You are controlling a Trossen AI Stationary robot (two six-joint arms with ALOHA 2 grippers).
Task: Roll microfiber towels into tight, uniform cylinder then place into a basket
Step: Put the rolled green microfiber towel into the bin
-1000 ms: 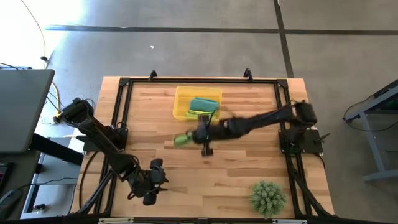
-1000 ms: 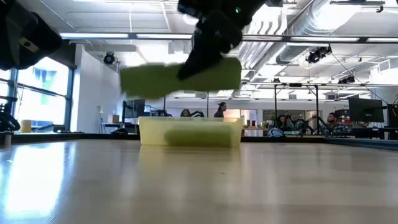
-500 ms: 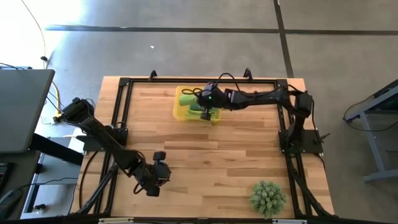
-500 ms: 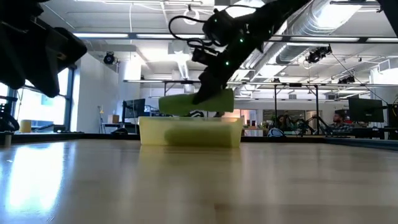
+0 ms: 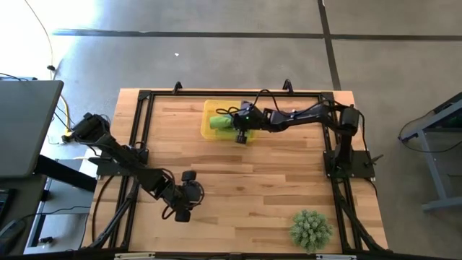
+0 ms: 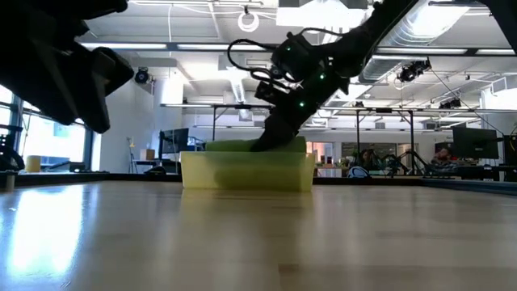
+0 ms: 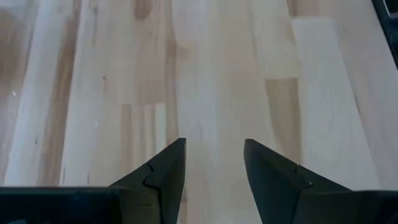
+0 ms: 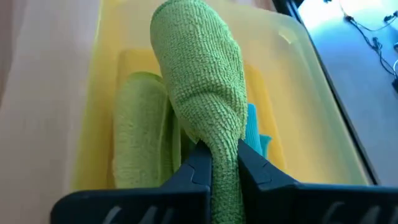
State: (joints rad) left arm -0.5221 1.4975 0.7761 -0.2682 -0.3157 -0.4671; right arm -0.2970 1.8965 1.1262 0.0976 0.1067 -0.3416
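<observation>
Trouble could come on release: the right gripper (image 8: 224, 168), pinching a rolled lime towel (image 8: 202, 106) low over the basket (image 8: 106, 81) (two rolls already inside), may let it unroll or perch unevenly.

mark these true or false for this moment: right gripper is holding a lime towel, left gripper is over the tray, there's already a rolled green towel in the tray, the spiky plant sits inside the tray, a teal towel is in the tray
1. The right gripper is shut on a lime-green rolled towel. True.
2. The left gripper is over the yellow tray. False: it is open over bare wood near the table's front edge, far from the tray.
3. Another green rolled towel already lies in the tray. True.
4. The spiky plant sits inside the tray. False: it stands on the table's front right corner.
5. A teal towel is in the tray. True.
</observation>
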